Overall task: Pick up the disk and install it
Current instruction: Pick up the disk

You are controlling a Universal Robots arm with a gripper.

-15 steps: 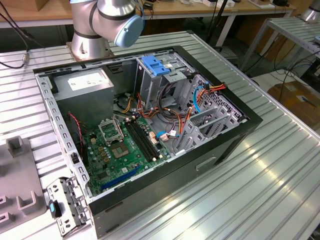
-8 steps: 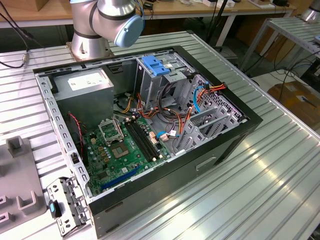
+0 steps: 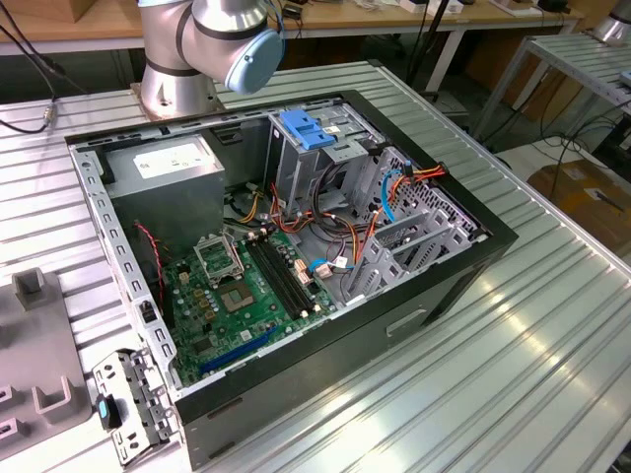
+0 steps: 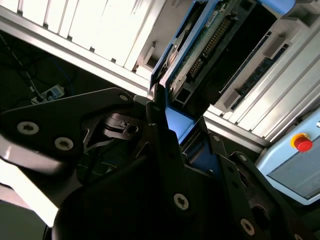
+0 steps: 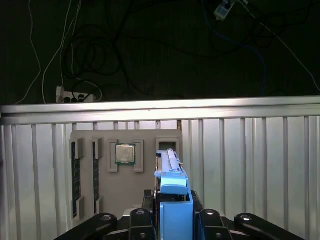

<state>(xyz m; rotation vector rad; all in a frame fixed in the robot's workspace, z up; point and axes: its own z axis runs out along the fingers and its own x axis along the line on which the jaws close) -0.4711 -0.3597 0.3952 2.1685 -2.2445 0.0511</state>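
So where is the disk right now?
In the first wrist view, the disk is clamped on edge in the gripper. Its far end reaches the grey tray, close beside the square chip.

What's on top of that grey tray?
On the flat grey plastic tray sit two long dark memory sticks and a square silver chip. The blue-railed flat metal disk, held in the gripper, hides most of the slot beside them.

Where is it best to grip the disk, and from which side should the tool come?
Grip the disk at its blue carrier end, pinching across its thickness, coming end-on. It is a flat slab, so its broad faces give parallel surfaces. The tool seems shut on it this way.
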